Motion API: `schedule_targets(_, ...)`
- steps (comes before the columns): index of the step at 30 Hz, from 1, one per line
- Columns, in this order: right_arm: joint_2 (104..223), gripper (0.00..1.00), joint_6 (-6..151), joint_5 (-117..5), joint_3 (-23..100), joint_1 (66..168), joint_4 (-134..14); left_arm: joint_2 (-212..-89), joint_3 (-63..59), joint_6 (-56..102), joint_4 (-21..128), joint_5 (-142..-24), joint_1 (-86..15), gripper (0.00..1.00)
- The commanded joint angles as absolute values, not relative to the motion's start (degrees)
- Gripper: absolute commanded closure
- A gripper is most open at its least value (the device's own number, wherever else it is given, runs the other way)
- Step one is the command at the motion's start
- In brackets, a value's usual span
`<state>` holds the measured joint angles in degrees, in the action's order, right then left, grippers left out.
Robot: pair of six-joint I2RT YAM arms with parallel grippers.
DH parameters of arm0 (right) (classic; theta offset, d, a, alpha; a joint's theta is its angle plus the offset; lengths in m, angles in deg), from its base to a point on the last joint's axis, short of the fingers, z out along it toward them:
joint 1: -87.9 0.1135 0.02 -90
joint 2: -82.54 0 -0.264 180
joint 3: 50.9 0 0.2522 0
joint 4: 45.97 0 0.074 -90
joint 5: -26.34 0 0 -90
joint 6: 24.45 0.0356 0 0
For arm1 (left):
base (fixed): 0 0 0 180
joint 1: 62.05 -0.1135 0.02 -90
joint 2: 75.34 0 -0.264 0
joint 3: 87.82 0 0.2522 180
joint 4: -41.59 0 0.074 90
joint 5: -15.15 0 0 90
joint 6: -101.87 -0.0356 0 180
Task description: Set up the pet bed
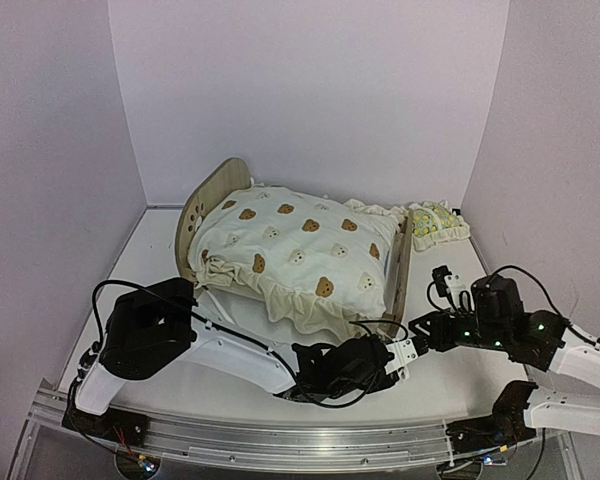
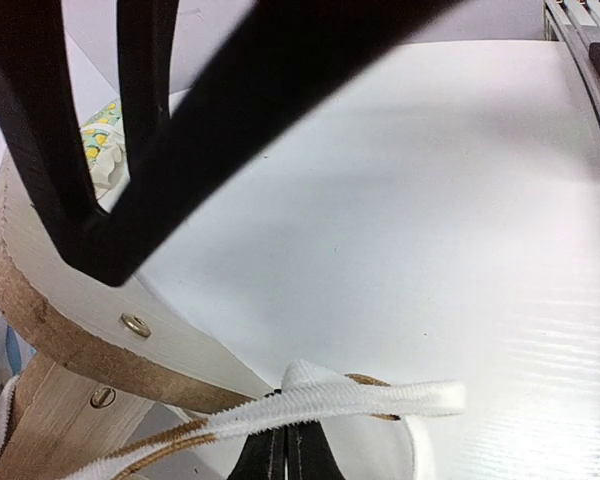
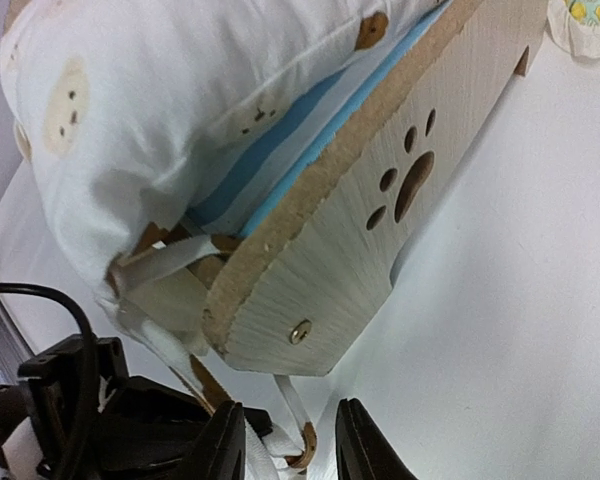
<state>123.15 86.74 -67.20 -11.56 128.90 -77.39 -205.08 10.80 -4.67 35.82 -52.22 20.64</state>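
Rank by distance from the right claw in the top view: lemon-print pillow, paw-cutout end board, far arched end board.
1. Paw-cutout end board, just beyond the right claw.
2. Lemon-print pillow, back right.
3. Far arched end board, back left.

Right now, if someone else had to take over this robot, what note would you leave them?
Grip: left end effector shut on a white tie at the bed's near right corner; right end effector open, near the ties there.
Things: bear cushion lies on the bed; lemon pillow sits on the table past the bed's right end.
Done: cushion on.
Left: probably securing the ties, then adding the pillow.
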Motion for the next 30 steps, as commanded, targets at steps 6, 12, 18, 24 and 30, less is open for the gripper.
schedule_targets(6, 129.4, 0.68, 90.6, -52.1, -10.3, 120.7, -75.5, -205.6, 10.4, -5.3, 32.9, -52.3, 20.3, 1.00)
schedule_targets(12, 133.6, 0.68, 97.1, -40.1, -11.4, 114.1, -71.5, -206.2, 10.3, -5.3, 31.7, -52.4, 20.1, 1.00)
schedule_targets(18, 133.9, 0.67, 101.0, -35.9, -12.1, 113.5, -68.8, -206.0, 9.7, -5.6, 30.5, -52.3, 20.0, 1.00)
schedule_targets(24, 137.1, 0.66, 102.4, -36.8, -13.1, 112.7, -68.7, -205.7, 9.1, -5.0, 29.3, -52.3, 20.0, 1.00)
schedule_targets(30, 139.7, 0.67, 105.2, -32.9, -15.2, 110.8, -65.1, -205.7, 8.8, -4.2, 28.3, -52.4, 20.0, 1.00)
